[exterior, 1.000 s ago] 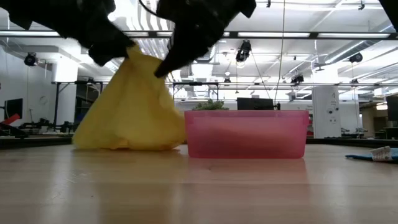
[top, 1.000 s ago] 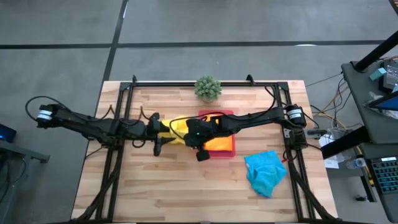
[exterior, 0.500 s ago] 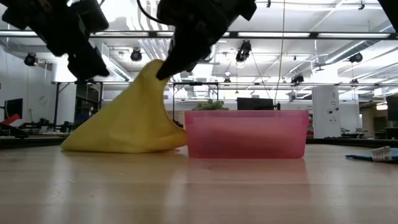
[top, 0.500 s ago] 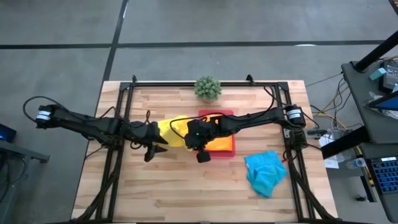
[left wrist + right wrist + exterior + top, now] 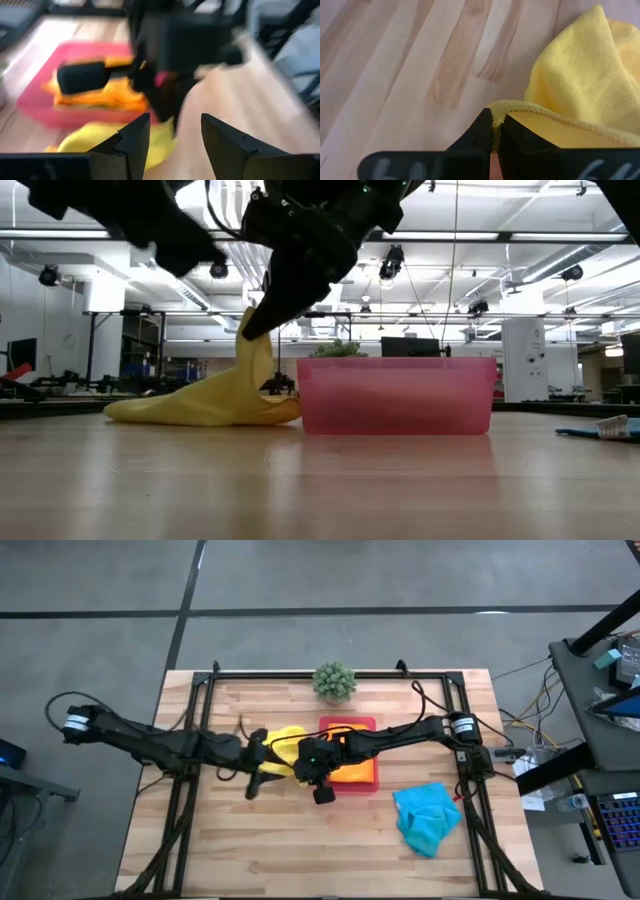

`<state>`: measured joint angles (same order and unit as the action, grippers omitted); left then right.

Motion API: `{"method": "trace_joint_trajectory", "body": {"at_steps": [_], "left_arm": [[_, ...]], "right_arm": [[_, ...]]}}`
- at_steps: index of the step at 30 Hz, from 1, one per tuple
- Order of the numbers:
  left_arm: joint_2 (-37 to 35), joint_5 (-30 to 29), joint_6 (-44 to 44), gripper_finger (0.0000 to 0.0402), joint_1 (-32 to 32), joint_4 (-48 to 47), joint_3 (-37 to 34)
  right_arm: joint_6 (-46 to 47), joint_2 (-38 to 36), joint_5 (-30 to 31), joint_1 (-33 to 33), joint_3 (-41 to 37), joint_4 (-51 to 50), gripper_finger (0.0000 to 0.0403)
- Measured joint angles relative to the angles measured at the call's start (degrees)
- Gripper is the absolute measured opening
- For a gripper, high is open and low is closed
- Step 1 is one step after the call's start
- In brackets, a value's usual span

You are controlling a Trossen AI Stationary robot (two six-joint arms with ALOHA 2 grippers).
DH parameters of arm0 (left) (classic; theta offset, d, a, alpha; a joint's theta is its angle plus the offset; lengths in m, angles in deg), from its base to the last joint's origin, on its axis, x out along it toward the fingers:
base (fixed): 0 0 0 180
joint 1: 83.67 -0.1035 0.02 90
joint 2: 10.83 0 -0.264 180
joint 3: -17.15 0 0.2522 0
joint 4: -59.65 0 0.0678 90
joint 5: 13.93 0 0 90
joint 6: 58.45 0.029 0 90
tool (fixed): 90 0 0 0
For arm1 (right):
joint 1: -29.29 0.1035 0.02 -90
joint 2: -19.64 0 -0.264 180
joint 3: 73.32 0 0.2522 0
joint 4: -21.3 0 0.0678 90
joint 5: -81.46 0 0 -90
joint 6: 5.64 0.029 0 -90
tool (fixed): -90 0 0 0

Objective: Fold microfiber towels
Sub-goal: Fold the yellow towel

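The yellow towel [image 5: 287,738] lies crumpled on the table just left of the pink tray [image 5: 348,724], with one part raised [image 5: 250,350] and the rest flat on the wood [image 5: 190,408]. My right gripper [image 5: 496,120] is shut on it, low over the towel, just left of the tray. My left gripper [image 5: 172,125] is open and empty, up above the towel's left part [image 5: 185,240]. An orange towel [image 5: 356,771] lies in the tray. A turquoise towel [image 5: 428,819] lies bunched at the right. The grey and lime green towels are out of view. My right gripper pinches the yellow towel's hemmed edge [image 5: 520,107] between its two fingers, coming from above and slanting down toward the table's left. The pinched part stands up as a narrow peak [image 5: 252,345]. The rest hangs slack, and its lower part lies on the table [image 5: 170,410].
A small spiky green plant [image 5: 334,681] stands at the far edge behind the tray. A black frame [image 5: 200,690] runs around the table's sides. Bare wood lies along the near edge [image 5: 300,850].
My left gripper has let go of the yellow towel, drawn off toward the table's left edge, then come back toward the towel. The freed left part has fallen flat on the table. My right gripper has gone down with its edge, so the peak stands lower.
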<state>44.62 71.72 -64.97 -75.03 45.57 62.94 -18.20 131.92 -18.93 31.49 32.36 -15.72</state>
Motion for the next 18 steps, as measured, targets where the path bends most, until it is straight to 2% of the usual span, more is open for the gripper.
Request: {"method": "trace_joint_trajectory", "body": {"at_steps": [2, 8, 12, 18], "left_arm": [[3.7, -1.3, 1.2, 0.0162, 0.0, 1.2, 0.0], [12.1, -1.4, 8.1, 0.0162, 0.1, 12.9, 0.3], [15.6, -1.4, 12.7, 0.0162, 0.0, 13.6, 0.3], [19.3, -1.6, 14.6, 0.0162, 0.0, 13.2, 0.3]], "right_arm": [[0.0, -0.1, 0.0, 0.0, 0.0, 0.0, 0.0009], [0.0, -0.3, 0.0, 0.0, 0.2, 0.0, 0.0009], [0.0, -0.3, 0.0, 0.0, 0.2, -0.5, 0.0009], [0.0, -0.3, -0.1, 0.0, 0.4, 0.4, 0.0008]]}}
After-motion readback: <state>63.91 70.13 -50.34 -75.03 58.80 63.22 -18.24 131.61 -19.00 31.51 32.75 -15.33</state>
